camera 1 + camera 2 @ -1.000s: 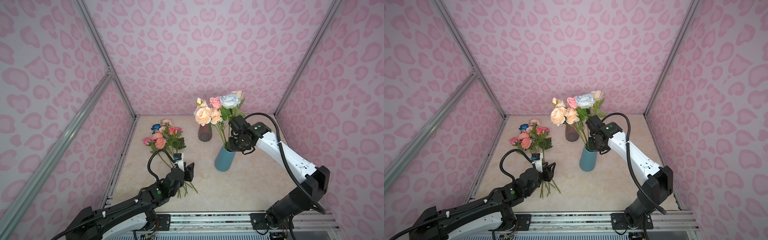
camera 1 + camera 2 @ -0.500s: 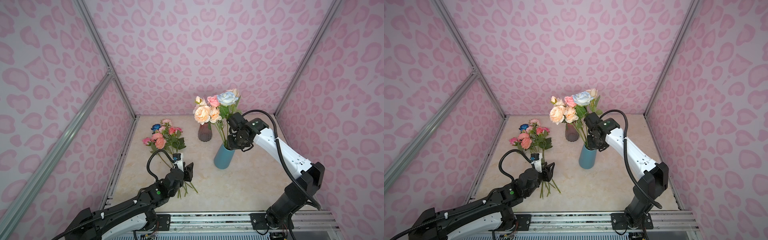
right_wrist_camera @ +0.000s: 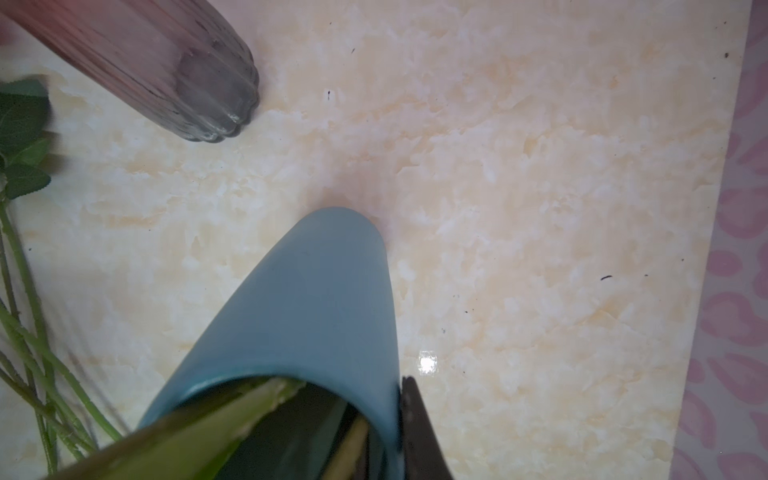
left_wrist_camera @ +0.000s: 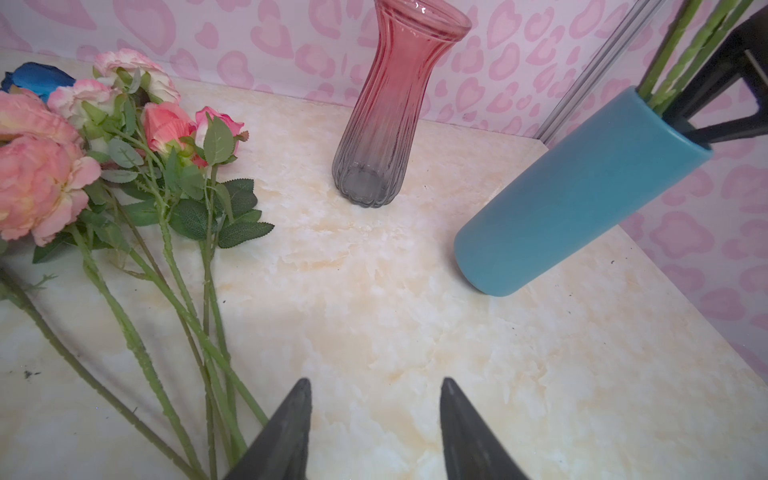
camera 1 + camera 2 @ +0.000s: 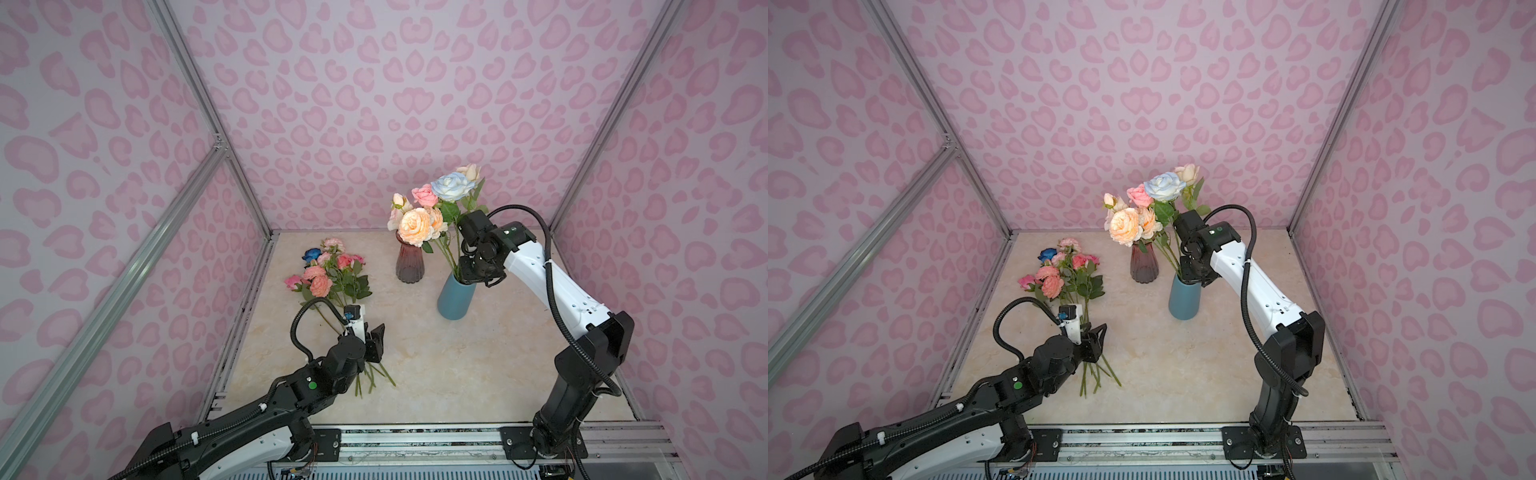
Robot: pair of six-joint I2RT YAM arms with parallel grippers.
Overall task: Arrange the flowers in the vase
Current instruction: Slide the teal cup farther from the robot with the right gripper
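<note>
Several flowers (image 5: 430, 208) in peach, pink and pale blue-white stand in the blue vase (image 5: 456, 297) (image 5: 1185, 299). My right gripper (image 5: 473, 274) (image 3: 395, 415) is shut on that vase's rim, one finger (image 3: 415, 428) outside the wall and the other hidden inside among the stems. The vase leans in the left wrist view. More flowers (image 5: 328, 274) (image 4: 124, 145), pink, coral and one deep blue (image 5: 311, 253), lie loose on the table at the left. My left gripper (image 5: 376, 334) (image 4: 374, 386) hovers open and empty beside their lower stems (image 4: 208, 332).
An empty pink-to-grey ribbed glass vase (image 5: 409, 264) (image 4: 386, 124) stands behind and left of the blue one. Pink patterned walls and metal frame posts (image 5: 232, 174) close in the marble tabletop (image 5: 478, 374) on three sides.
The right gripper has stayed closed on the blue vase's rim, and vase and flowers have shifted slightly upward in the top views. The left arm has barely moved.
</note>
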